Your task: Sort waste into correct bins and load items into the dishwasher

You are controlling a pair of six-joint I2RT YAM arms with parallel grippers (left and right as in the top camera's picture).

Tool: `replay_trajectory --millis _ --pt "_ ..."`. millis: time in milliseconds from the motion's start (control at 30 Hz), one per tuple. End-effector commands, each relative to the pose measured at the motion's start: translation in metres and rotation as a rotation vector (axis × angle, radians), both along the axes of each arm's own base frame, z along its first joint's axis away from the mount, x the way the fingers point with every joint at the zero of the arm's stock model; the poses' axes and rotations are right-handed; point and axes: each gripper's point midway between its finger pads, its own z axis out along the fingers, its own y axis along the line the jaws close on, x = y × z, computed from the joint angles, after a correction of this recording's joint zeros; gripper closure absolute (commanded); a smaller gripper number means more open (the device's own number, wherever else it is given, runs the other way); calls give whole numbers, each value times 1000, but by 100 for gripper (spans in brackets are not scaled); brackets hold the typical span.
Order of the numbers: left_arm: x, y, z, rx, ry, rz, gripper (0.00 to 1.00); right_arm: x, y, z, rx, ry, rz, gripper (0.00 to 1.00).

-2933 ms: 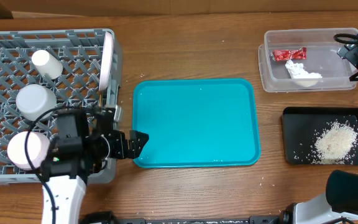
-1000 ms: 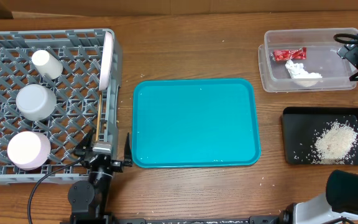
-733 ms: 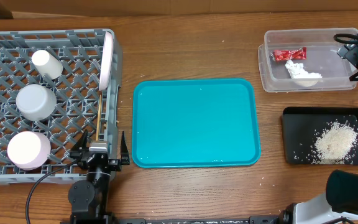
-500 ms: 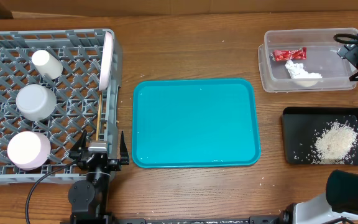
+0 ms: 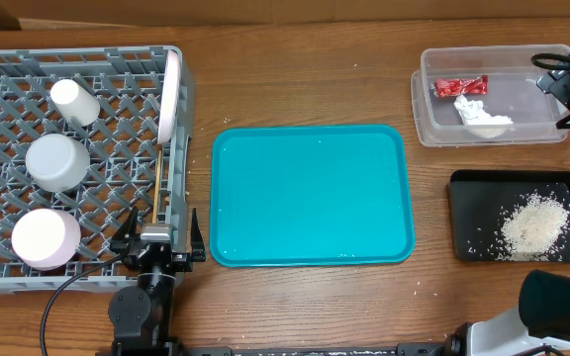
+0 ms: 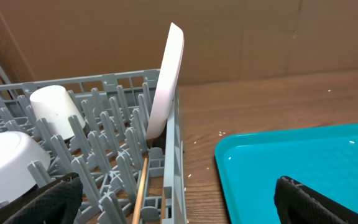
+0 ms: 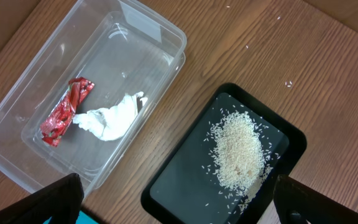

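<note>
The grey dish rack (image 5: 117, 69) holds a small white cup (image 5: 72, 101), a white bowl (image 5: 57, 161), a pale bowl (image 5: 45, 238), an upright white plate (image 5: 171, 94) and wooden chopsticks (image 5: 158, 183). My left gripper (image 5: 159, 242) is open and empty at the rack's front right corner, its jaws either side of the rack wall (image 6: 179, 155). The clear tub (image 7: 148, 25) holds the red wrapper (image 7: 67, 112) and white napkin (image 7: 114, 118). The black tray (image 7: 185, 180) holds the rice crumbs (image 7: 241, 149). My right gripper (image 7: 179, 208) is open and empty above them.
The teal serving tray (image 5: 310, 195) lies bare in the middle, its left edge close to the left gripper. A few stray crumbs lie on the wood near the front. The right arm (image 5: 567, 84) reaches over the tub's far end.
The left gripper has turned and moved a little left at the rack's corner. In the last second the gripper only shifted slightly left. The right arm has not moved.
</note>
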Motion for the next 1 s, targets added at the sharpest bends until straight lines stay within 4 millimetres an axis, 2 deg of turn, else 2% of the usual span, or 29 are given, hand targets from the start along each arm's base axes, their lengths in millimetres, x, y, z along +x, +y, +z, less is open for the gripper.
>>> replay_trajectory --millis 0,367,600,767,833,967 --pt "0 4 0 -9 -6 21 0 -2 -3 5 -15 -11 -11 0" --pt "0 4 0 -9 -6 21 0 -3 -2 6 -17 -16 -10 0" --pt "0 4 0 -9 -6 21 0 -32 3 60 -62 -181 -16 0" --pt "0 4 1 -9 -6 21 0 -46 20 102 -43 -371 26 0" --pt "0 4 1 -9 -6 21 0 -51 30 108 -19 -427 59 0" --pt "0 4 0 -9 -6 21 0 -58 44 99 -9 -510 92 0"
